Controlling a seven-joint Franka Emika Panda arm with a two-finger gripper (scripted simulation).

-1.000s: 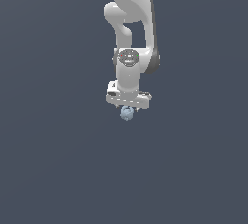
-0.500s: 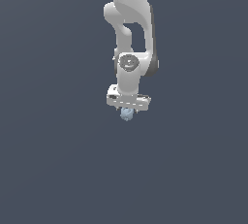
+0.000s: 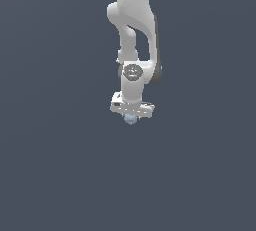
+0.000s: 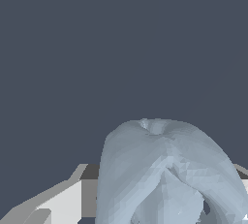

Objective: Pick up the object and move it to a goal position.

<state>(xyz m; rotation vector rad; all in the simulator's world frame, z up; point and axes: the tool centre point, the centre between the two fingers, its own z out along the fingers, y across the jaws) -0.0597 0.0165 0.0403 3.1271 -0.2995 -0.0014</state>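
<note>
Fingers pinch the pale-blue object at the arm's six o'clock; a firm, steady carry seems wise.

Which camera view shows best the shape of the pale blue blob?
The wrist view. There the blob fills much of the picture, so its lumpy, folded surface is plain, with part of the hand beside it. In the exterior view the blob is only a tiny pale dot under the hand.
</note>
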